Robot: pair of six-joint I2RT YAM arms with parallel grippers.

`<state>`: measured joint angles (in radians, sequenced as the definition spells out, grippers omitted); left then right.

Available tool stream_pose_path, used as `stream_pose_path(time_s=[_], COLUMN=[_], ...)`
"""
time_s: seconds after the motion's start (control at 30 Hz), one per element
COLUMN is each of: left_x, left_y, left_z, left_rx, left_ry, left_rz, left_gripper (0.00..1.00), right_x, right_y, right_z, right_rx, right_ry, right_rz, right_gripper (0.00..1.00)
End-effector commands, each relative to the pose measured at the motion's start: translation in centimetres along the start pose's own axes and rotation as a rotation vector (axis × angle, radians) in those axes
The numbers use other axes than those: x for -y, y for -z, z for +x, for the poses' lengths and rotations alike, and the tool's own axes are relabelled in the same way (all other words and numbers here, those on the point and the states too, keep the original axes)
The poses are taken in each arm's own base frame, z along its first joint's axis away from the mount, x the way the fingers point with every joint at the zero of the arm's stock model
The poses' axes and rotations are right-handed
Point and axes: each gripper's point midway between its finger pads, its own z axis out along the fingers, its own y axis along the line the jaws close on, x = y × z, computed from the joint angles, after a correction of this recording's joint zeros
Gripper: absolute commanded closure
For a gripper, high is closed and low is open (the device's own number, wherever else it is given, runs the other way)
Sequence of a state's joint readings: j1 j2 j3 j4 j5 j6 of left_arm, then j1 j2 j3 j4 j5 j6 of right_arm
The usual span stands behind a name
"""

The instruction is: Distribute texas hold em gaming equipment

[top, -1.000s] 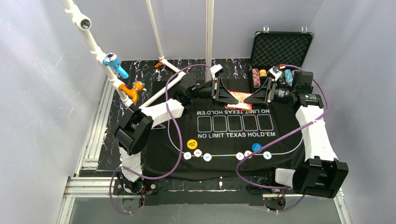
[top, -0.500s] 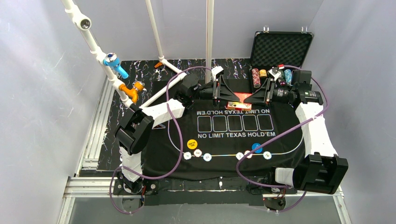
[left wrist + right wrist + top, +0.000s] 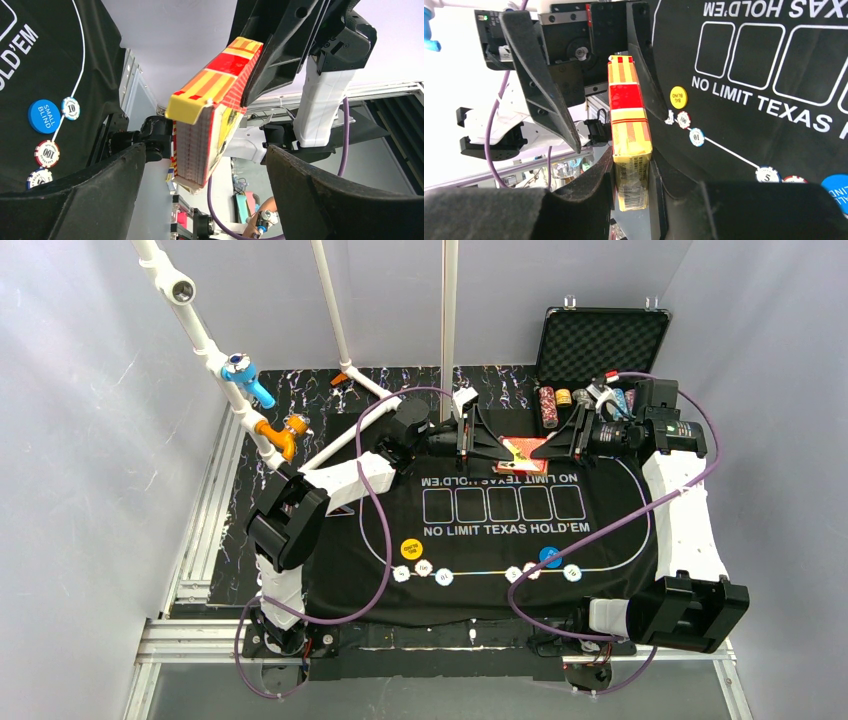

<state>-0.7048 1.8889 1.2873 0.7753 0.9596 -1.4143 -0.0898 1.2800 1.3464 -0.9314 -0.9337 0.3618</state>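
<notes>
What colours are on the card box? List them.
Card box: yellow with red stripes and a solid red band; clearest in the right wrist view.

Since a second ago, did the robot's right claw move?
Yes. The right gripper, holding the card box, has shifted a little to the right.

1 card pack (image 3: 519, 448), 1 yellow disc (image 3: 411, 549), 1 blue disc (image 3: 550, 557) and 6 small chips (image 3: 444, 577) are counted. Approx. 5 chip stacks (image 3: 547, 407), blurred, are seen in 1 case (image 3: 604, 340).
</notes>
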Motion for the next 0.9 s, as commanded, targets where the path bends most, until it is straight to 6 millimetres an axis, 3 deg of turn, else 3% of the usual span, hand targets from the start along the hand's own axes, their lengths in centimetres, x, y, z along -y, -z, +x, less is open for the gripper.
stream_pose_path(time_s=[0.0,0.57,0.87], left_x=[1.5,0.0,-0.6], left_y=[0.1,-1.5,-1.4], left_z=[0.7,0.7,0.8], left_rx=[-0.002,0.004,0.011], left_ry=[-0.064,-0.073,-0.063], left_rz=[0.017,-0.020,-0.035], left_gripper=[0.10,0.09,0.10], right_x=[-0.1,1.4,2.2], right_y=[0.5,-1.2,-0.6], right_z=[1.0,2.4,1.5], right_rx=[-0.015,-0.082,-0.058], right_ry=[0.003,0.027,0.075], right_rz=[0.026,0.101,0.192], right_gripper=[0.99,0.99,0.99])
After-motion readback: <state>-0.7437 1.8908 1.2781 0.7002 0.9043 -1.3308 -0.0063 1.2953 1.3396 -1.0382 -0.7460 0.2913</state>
